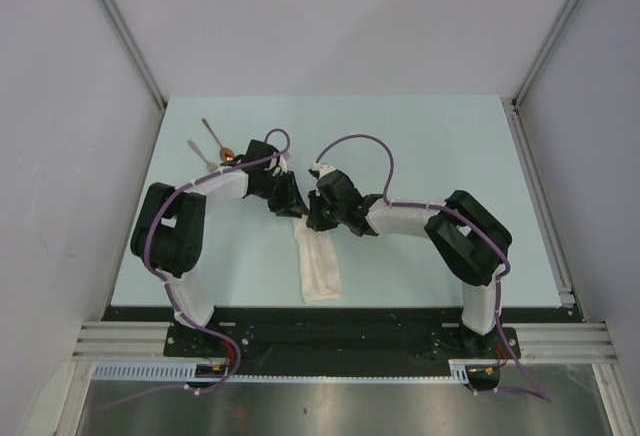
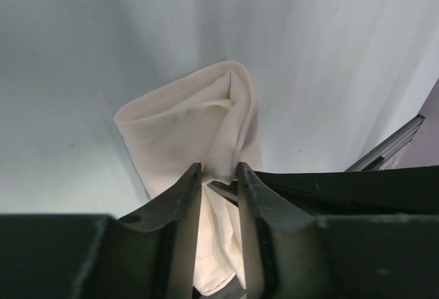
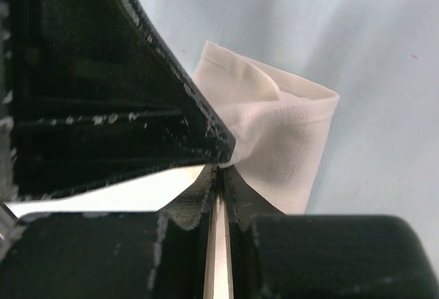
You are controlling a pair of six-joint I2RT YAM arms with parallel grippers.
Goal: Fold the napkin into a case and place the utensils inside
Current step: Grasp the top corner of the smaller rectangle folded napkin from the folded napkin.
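Note:
The napkin [image 1: 320,266] lies as a long, narrow cream-white case near the table's front, its far end lifted. Both grippers meet at that far end. My left gripper [image 1: 291,203] has a bunch of the cloth [image 2: 178,127] between its fingertips, the jaws closed in on it [image 2: 218,174]. My right gripper [image 3: 223,169] is pinched almost flat on a thin edge of the napkin [image 3: 288,127], right beside the left one. The utensils lie at the far left: a spoon [image 1: 215,141] with a copper bowl and a silver fork [image 1: 200,153].
The pale green table [image 1: 430,146] is walled by white panels on three sides. A black rail [image 1: 330,341] with the arm bases runs along the near edge. The left arm's elbow [image 1: 165,231] stands close to the utensils.

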